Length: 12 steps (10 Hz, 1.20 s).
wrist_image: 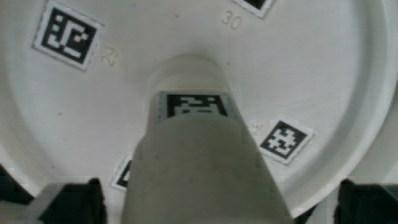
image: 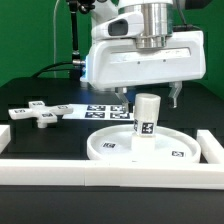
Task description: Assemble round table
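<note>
1. Gripper (image: 150, 99): hung directly over the leg (image: 147, 118), approx. level w/ its top end. Jaws stood wide apart, one finger on either side of the leg w/ a clear gap each side. Nothing was gripped. In the wrist view the fingers (wrist_image: 75, 198) showed only as dark tips at the frame edge, clear of the leg.

2. Leg: stood upright near the centre of the disc (image: 115, 150), base on the disc's flat face, inside the rim. A square tag (image: 146, 128) on its side faced the ext. camera. Whether the leg was fastened to the disc or merely resting on it: cannot tell.

3. Disc: lay flat, rim up, on the black table (image: 55, 142), just behind the front border bar (image: 110, 172). Wrist view showed disc tags (wrist_image: 71, 35) on the face around the leg.

4. Foot (image: 40, 115): lay flat on the table at the exterior view's left, well apart from the disc and gripper, beside the marker board (image: 100, 109).
</note>
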### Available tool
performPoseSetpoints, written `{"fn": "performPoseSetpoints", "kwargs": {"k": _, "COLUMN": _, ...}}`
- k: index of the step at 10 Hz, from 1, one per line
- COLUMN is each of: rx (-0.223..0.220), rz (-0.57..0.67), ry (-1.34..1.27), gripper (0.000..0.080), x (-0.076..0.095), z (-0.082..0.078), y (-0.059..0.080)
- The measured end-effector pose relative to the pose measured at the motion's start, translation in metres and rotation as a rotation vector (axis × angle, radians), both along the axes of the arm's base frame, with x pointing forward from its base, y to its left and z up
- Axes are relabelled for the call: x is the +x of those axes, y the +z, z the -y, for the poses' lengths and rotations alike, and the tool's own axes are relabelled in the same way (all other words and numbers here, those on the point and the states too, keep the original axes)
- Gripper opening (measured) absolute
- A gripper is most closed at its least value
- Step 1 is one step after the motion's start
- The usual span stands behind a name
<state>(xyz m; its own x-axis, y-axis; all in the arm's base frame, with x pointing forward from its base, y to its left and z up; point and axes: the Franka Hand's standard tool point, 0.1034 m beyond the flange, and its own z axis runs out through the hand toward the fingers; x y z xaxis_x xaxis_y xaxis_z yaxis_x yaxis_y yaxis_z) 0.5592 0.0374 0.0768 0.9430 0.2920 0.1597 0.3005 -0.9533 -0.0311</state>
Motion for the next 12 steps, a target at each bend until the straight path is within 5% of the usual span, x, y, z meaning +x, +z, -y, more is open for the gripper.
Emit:
{"fn": "performPoseSetpoints", "kwargs": {"k": 6, "rx": -0.171, "rz": -0.003, "ry": 0.63, "gripper": 0.0649, "x": -0.0011, "z": -0.0093, "y": -0.0028}}
{"fn": "performPoseSetpoints", "kwargs": {"k": 10, "rx": -0.211, "rz": -0.002, "ry": 0.847, "gripper": 0.0649, "x": -0.001, "z": -0.0018, "y": -0.0033}}
{"fn": "performPoseSetpoints", "kwargs": {"k": 12, "rx": -0.266, "rz": -0.008, "ry": 1.048, "gripper": 0.0649, "x": 0.0015, "z": -0.0044, "y": -0.0039}}
